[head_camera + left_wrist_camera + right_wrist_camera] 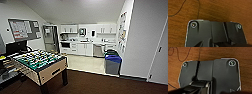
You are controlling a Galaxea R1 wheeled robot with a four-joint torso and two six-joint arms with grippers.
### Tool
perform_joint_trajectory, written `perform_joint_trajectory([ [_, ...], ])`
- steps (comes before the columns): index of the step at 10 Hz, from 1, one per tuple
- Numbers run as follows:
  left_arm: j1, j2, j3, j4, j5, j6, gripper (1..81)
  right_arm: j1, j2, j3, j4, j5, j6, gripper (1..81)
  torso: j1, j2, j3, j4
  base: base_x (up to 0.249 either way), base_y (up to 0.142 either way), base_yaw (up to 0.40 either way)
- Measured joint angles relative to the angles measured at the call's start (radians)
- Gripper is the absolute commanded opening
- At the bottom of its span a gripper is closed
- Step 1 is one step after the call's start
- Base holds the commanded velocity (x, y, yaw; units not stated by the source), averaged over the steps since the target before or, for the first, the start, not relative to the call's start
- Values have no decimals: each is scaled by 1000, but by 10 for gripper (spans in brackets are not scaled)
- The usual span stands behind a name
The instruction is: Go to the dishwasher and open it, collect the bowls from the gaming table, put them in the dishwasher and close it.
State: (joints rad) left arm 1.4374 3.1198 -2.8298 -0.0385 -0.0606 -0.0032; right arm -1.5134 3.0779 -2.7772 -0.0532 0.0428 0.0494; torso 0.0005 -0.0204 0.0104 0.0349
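Observation:
The dishwasher point(99, 50), a grey steel front with its door shut, is set among white cabinets in the kitchen at the far end of the room. At the left edge of the head view a small yellow-green thing point(2, 57) sits by a dark screen; it is too small to tell whether it is a bowl. The gaming table is in view on the left. Both wrist views look down past the robot's dark plate onto brown carpet point(220, 10) point(218, 53).
A green-field foosball table point(37, 61) with wooden sides stands close on the left. A blue-topped grey bin point(112, 63) sits by the white wall corner point(140, 50) on the right. Pale tile floor point(86, 63) leads between them to the kitchen. Thin dark cables point(198, 8) lie on the carpet.

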Motion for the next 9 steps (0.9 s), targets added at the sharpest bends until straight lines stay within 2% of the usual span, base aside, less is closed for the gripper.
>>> perform_joint_trajectory([
  [9, -3, 3, 0, 0, -1, 0, 811, 3, 4, 8, 0, 1, 0, 811, 1, 0, 0, 0, 137, 0, 0],
])
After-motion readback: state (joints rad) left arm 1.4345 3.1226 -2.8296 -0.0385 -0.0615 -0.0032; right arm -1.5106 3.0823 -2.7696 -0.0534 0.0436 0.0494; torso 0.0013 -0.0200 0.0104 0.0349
